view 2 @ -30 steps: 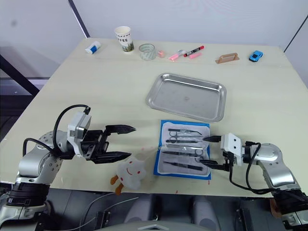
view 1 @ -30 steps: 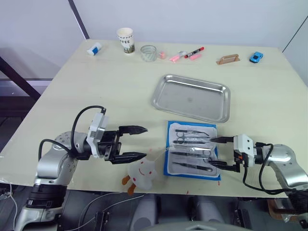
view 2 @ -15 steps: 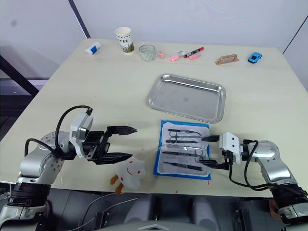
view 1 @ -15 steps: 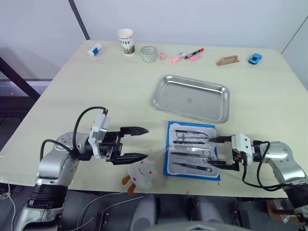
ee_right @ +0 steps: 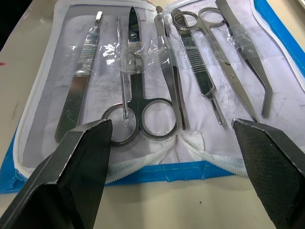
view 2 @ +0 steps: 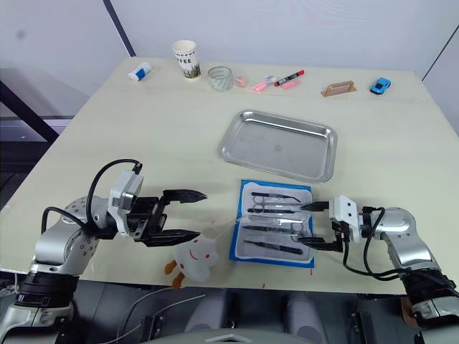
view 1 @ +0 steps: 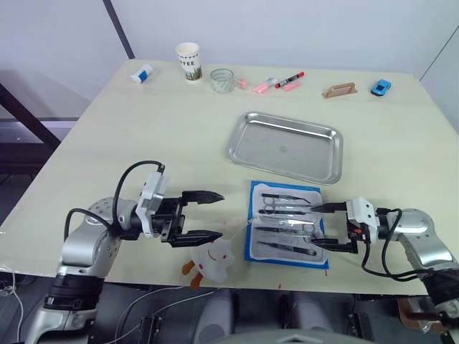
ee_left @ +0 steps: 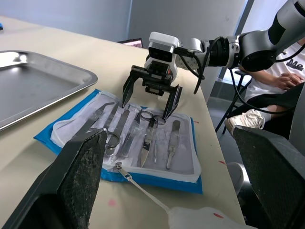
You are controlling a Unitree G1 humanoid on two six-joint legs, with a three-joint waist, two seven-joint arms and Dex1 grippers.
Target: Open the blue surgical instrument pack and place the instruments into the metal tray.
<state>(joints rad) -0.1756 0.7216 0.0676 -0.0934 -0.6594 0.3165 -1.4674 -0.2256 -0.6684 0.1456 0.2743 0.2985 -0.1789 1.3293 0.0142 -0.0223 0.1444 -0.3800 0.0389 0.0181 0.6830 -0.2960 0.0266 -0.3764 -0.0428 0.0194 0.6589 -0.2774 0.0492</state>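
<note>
The blue surgical instrument pack [view 1: 286, 223] lies unzipped at lower centre, below the empty metal tray [view 1: 285, 145], instruments [ee_right: 143, 100] unpicked, so the spread left tool must next move in to the pack and close; the right tool [view 1: 326, 226] waits spread at its edge.

Left pincer [view 1: 214, 215] slightly nearer pack [view 1: 287, 223]

A pale cream desk [view 1: 165, 129] fills the middle of the frame under even, soft light. A plain grey-white wall [view 1: 287, 29] runs along the top, crossed at upper left by a dark slanted bar [view 1: 118, 29]. Grey floor [view 1: 21, 154] shows at left.
</note>
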